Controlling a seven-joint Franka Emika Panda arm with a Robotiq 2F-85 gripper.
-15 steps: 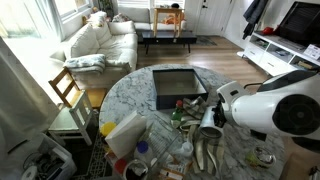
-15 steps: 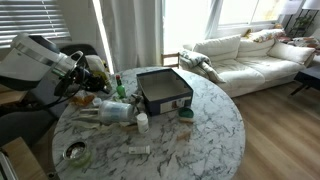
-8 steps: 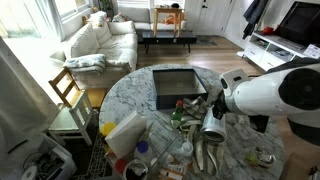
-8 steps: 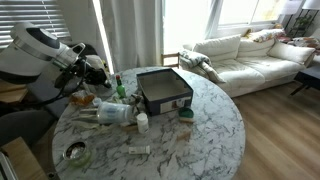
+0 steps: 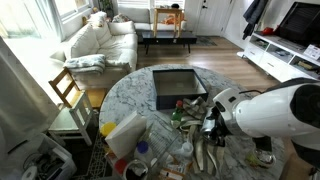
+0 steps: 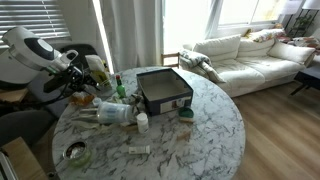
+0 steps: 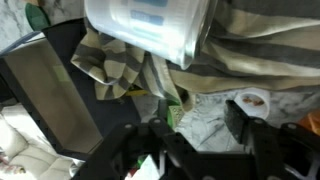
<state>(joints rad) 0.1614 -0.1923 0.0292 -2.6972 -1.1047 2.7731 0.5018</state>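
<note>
1. The arm has moved sideways over the messy edge of the table (image 6: 205,130), and the gripper (image 7: 190,142) has just spread its fingers apart.
2. Nothing sits between the fingers now, and they held nothing before they opened.
3. Close in front of it is a white tub (image 7: 150,30), round and smooth, with a blue label.
4. The tub touches a soft, crumpled, striped cloth (image 7: 120,65) near that same edge.
5. A dark, flat, square tray (image 5: 178,85) lies beside them, nearer the middle.
6. The table is round, hard and marbled.
</note>
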